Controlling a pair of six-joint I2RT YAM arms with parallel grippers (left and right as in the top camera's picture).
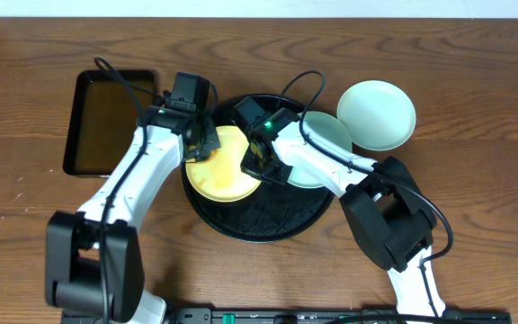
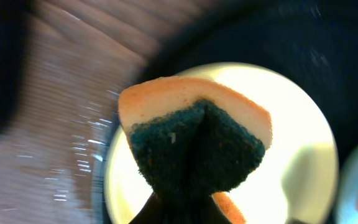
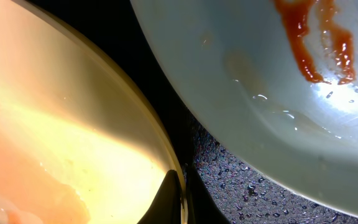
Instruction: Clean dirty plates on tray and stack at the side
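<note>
The left gripper [image 1: 200, 142] was found clamped on a folded sponge [image 2: 194, 140], dark green scouring face uppermost and the orange foam turned down toward the pale yellow plate [image 1: 218, 175], evidently so that the soft side would meet the soiled surface. The right gripper [image 3: 180, 193] had its fingers drawn almost together at the right rim of that same plate, and appeared to be pinching the rim, in my judgement to steady the plate against the scrubbing. The yellow plate lay in the left half of the round black tray [image 1: 259, 220], which sat at mid-bench; an orange tint showed on the plate in the right wrist view. Just beside it on the tray, toward the right edge of the bench, lay a mint-blue plate [image 1: 324, 135] bearing an orange-red smear [image 3: 312, 43] and water droplets, not yet cleaned. A second mint-blue plate [image 1: 378, 114] stood off the tray toward the far right corner, with no soiling visible from overhead, presumably the start of the stack. A rectangular black tray [image 1: 106, 121] occupied the far left corner, apart from the work.
</note>
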